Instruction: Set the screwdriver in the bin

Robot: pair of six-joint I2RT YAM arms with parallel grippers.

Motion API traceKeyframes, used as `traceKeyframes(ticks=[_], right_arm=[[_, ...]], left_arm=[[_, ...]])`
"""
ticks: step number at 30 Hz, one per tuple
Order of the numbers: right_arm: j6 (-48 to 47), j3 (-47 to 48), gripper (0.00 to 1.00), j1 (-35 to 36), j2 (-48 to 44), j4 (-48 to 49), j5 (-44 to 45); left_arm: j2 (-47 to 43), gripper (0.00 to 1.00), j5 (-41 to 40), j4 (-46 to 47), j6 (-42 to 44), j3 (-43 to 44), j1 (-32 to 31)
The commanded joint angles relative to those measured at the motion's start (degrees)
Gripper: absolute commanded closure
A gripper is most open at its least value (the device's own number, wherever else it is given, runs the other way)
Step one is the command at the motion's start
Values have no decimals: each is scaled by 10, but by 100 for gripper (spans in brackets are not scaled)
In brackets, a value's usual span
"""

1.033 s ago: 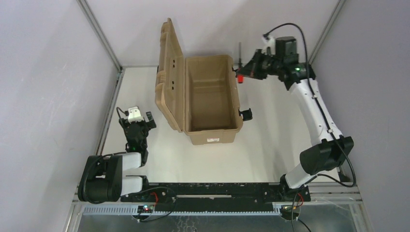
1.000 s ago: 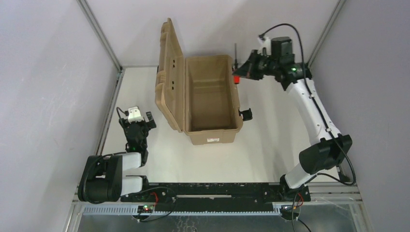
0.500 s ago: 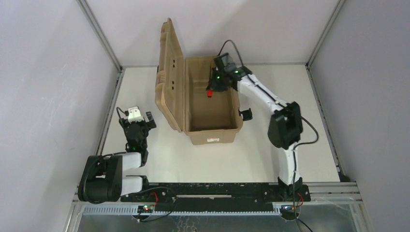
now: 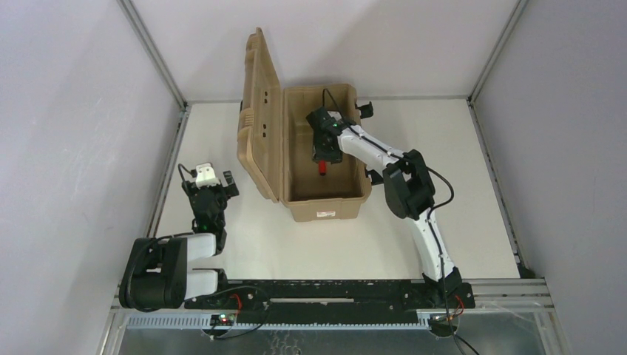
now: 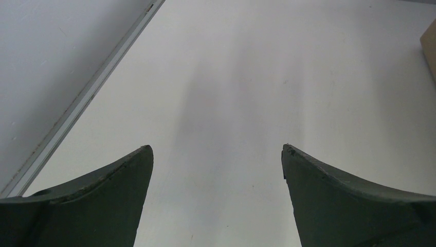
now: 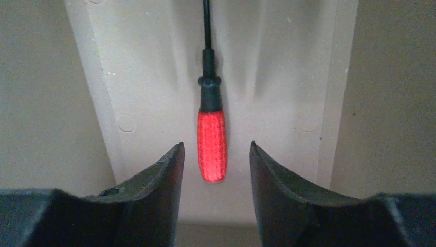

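From overhead, the right gripper point(image 4: 323, 153) reaches into the open tan plastic bin point(image 4: 325, 205), the red-handled screwdriver point(image 4: 323, 169) at its tips, the left gripper point(image 4: 214, 185) well apart over the white table point(image 4: 458, 185). The left wrist view shows curved dark fingers point(image 5: 118, 175) spread wide, holding nothing. The right wrist view shows parted jaws clear of the textured red handle and thin black shaft inside the bin.

Label point(image 4: 326, 214) on bin point(image 4: 299, 208): apparently illegible.

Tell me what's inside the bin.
The screwdriver, red handle and black shaft, sits between the right arm's open jaws, not gripped. The arm covers part of the bin floor in the top view.
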Motion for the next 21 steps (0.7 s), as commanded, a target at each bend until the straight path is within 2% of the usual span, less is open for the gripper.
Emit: traceKeyframes(ticks=[1,8,12,15,18,21], right_arm=[[-32,43,37,7,-60,-5,16],[-118,49,29,8,-187,1,39],[-172,28,17,-11,-247,-6,55],[-226,-9,2,-39,-290,-2,73],[-269,-62,0,-80,-333,13,108],[-310,-147,0,-158,-387,71,60]], left_arm=[[-7,0,2,40,6,23,4],[-7,0,3,40,6,23,4],[-7,0,3,40,6,23,4],[-7,0,3,40,6,23,4],[-7,0,3,39,6,23,4],[-7,0,3,40,6,23,4]])
